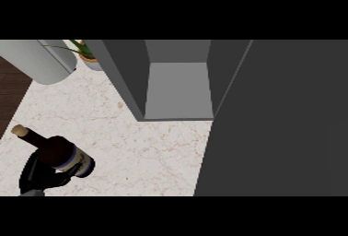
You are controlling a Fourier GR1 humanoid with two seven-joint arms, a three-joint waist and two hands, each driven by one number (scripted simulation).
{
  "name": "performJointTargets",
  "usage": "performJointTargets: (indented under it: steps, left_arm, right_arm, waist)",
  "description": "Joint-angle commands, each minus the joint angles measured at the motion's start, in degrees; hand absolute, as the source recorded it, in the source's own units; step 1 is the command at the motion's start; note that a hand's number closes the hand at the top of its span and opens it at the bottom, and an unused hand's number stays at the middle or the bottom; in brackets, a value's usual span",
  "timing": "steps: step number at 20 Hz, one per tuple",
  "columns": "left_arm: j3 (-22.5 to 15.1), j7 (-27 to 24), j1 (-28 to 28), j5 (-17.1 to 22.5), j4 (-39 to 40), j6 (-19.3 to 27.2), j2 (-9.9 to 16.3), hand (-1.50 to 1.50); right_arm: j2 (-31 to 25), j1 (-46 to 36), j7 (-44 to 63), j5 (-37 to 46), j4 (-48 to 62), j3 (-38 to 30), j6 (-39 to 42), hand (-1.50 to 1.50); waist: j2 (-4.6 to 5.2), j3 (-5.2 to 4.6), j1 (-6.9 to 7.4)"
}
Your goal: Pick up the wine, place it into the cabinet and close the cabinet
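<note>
At the lower left of the frame, the black left hand (42, 176) is curled round the lower body of the dark glass wine bottle with a cork-coloured top (58, 152), likely heavy, rigid, smooth and breakable, best gripped mid-body.

The hand (39, 175) does not hide the wine bottle's (58, 151) base.

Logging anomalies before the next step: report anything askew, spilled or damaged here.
Nothing spilled or damaged. Only the wine bottle is tilted, neck toward the upper left, because the left hand holds it. The cabinet stands open.
</note>
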Motion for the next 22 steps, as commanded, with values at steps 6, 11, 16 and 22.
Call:
performJointTargets:
  steps: [6,11,16,22]
  left_arm:
    - [-2.96,-6.70,1.91,-1.79,-3.43,-0.32,-0.12,1.50]
    - [-7.93,-7.98,-0.22,-6.02,-3.98,7.26,-7.17,1.50]
    - [-12.55,-4.63,1.25,-6.55,-9.83,7.78,-12.09,1.50]
    - [-16.22,3.97,7.90,-2.73,-24.29,5.40,-14.03,1.50]
  right_arm:
    - [0.48,3.31,0.78,7.51,-7.44,5.02,-1.47,-1.50]
    - [-2.17,2.74,2.72,4.71,-10.06,1.95,-1.05,-1.50]
    - [-2.67,4.05,1.31,4.52,-10.76,2.98,-1.89,-1.50]
    - [-5.35,7.90,-2.69,2.61,-11.25,2.34,-1.83,-1.50]
  waist:
    - [-0.02,-0.02,0.26]
    - [0.00,-0.07,-0.24]
    - [-0.18,-0.05,-0.12]
    - [-0.27,0.11,0.52]
